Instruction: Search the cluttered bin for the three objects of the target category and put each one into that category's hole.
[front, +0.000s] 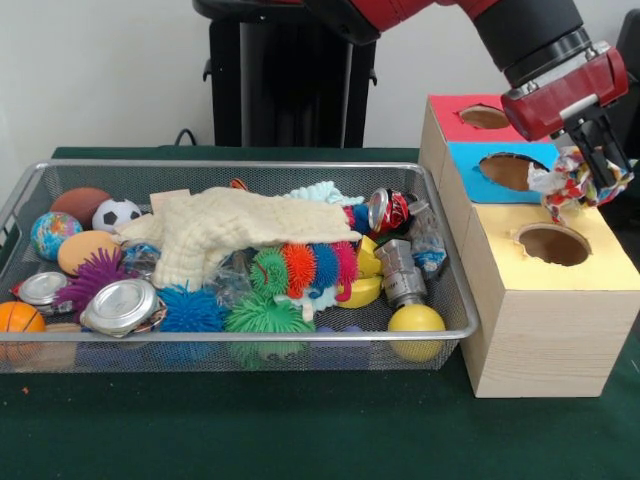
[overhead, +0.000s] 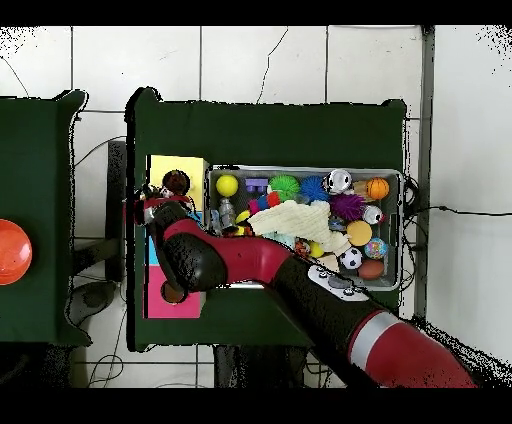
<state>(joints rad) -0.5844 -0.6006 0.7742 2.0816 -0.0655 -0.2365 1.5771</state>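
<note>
My black-fingered tool (front: 598, 180), clenched on a limp crumpled piece speckled red, yellow, blue and white (front: 562, 186), hangs above the yellow-topped wood box's round hole (front: 553, 244): delivery step, next calling for centring, then release.

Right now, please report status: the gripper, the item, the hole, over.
Gripper shut on speckled red, yellow, blue and white limp piece. Piece above yellow-topped wood box, beside its round hole, not yet dropped. Hole unobstructed.
</note>
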